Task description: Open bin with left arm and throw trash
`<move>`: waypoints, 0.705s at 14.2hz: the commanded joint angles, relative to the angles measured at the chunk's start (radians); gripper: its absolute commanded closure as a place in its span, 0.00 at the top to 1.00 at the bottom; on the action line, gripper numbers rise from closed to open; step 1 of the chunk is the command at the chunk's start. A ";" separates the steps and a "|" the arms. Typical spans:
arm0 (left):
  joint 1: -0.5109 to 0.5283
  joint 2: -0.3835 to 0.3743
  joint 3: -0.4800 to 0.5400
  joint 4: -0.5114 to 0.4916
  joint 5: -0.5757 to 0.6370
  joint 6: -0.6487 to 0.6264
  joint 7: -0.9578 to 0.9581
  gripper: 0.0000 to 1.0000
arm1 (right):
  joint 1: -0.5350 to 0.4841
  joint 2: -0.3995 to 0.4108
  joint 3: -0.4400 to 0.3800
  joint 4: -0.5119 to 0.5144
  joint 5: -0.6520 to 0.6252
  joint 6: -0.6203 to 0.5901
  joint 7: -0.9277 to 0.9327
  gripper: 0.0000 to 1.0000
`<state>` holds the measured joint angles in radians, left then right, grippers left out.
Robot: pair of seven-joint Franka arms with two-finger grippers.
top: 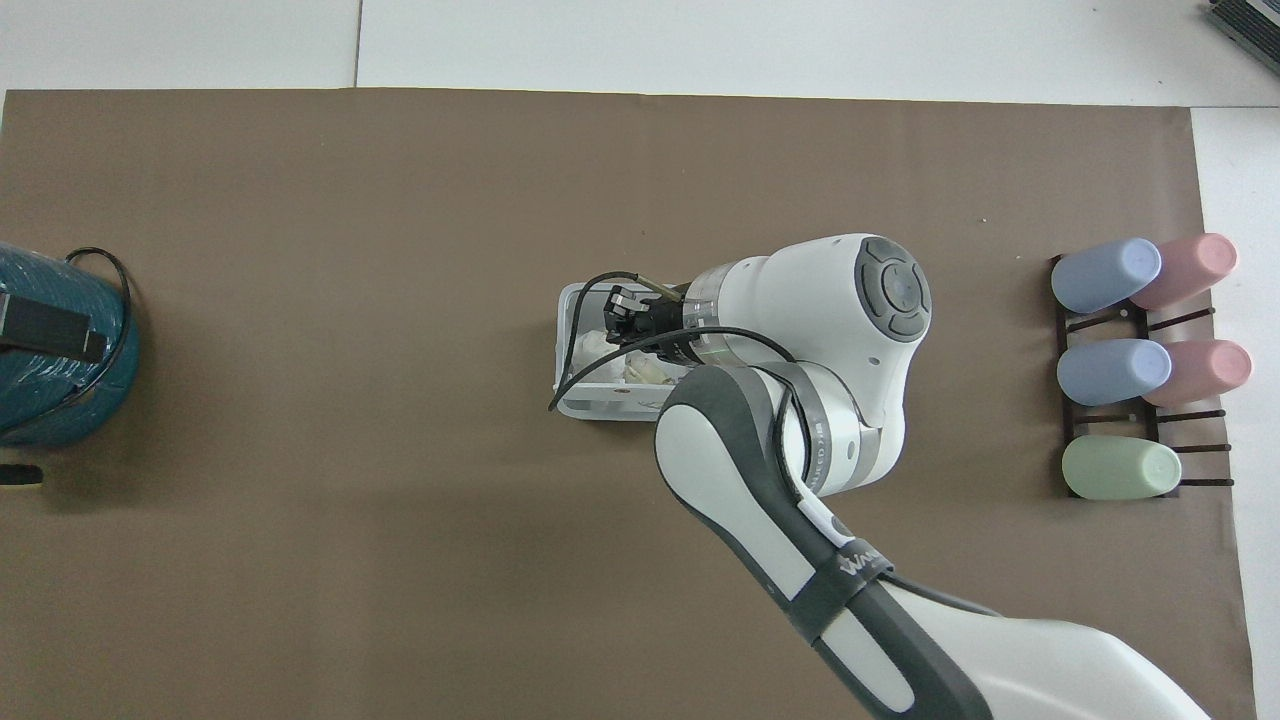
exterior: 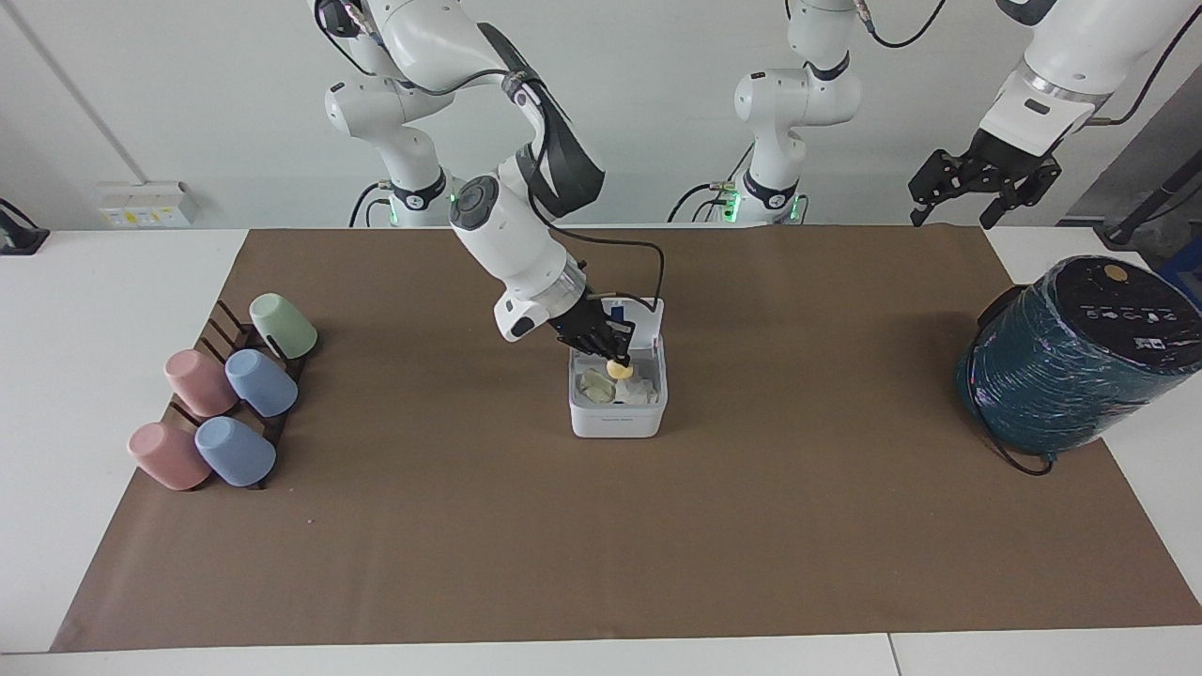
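The white bin point(exterior: 617, 422) stands mid-table with its lid point(exterior: 646, 314) swung up and open; it also shows in the overhead view point(top: 572, 300). Inside lie a cream-white paper wad point(exterior: 594, 383) and a white tissue wad point(exterior: 640, 391). My right gripper point(exterior: 616, 362) is shut on the yellow-tan scrap point(exterior: 619, 370) and holds it just over the bin's open top. In the overhead view the right gripper point(top: 625, 312) covers part of the bin. My left gripper point(exterior: 981, 183) waits open and empty, raised over the left arm's end of the table.
A big teal wrapped cylinder point(exterior: 1071, 357) with a black cable stands at the left arm's end. A dark rack with several pastel cups point(exterior: 225, 404) lies at the right arm's end. A brown mat point(exterior: 601, 545) covers the table.
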<state>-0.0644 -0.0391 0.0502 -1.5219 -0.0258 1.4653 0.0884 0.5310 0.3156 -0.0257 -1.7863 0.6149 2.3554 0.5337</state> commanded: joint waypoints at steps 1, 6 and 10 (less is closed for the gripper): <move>-0.012 -0.038 0.003 -0.054 0.023 0.049 0.001 1.00 | 0.001 0.000 0.003 0.004 0.028 0.010 0.000 0.85; -0.014 -0.035 0.005 -0.050 0.024 0.078 -0.001 1.00 | -0.006 -0.016 -0.009 0.024 -0.051 0.010 -0.018 1.00; -0.011 -0.031 0.003 -0.046 0.024 0.075 0.002 1.00 | -0.113 -0.081 -0.017 0.068 -0.454 -0.019 -0.023 1.00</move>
<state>-0.0668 -0.0412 0.0501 -1.5292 -0.0255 1.5149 0.0884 0.4756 0.2739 -0.0506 -1.7308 0.3021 2.3649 0.5260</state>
